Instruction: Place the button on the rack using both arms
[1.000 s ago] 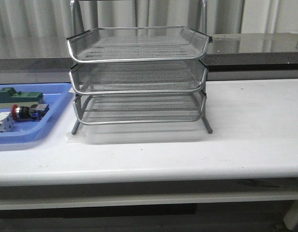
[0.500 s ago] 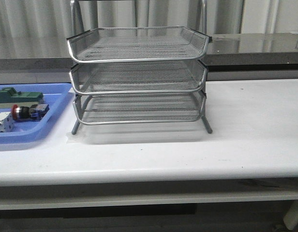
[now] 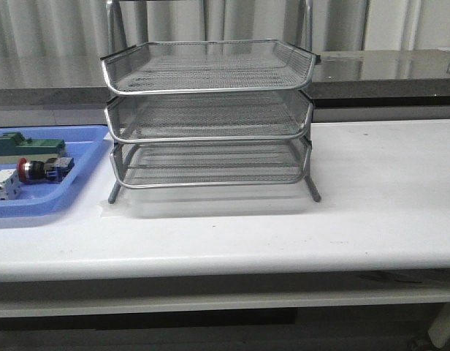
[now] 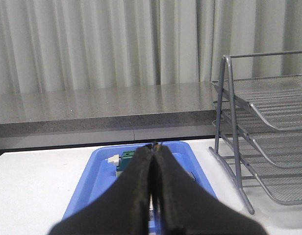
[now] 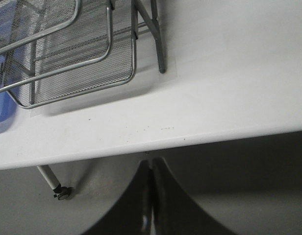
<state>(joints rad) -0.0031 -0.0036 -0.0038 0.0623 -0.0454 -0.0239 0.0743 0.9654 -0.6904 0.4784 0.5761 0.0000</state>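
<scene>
Well apart, button point(image 3: 36, 169) in blue tray point(image 3: 79, 183), both tools point(image 4: 152, 196) point(image 5: 151, 196) pressed together, empty.

A white desk point(image 3: 371, 190) spans the front view, and a flat blue plastic tray point(image 3: 82, 179) sits on it at the far left, partly cut off by the picture's edge. In the tray a green block point(image 3: 28, 145) lies toward the back and a white cube-like part point(image 3: 2, 186) rests nearer the front edge. Behind the desk runs a dark grey stone-like counter point(image 3: 386, 69) with pale pleated curtains point(image 4: 92, 44) hanging beyond it, and under the desk's right end a white leg point(image 3: 445, 325) shows.
</scene>
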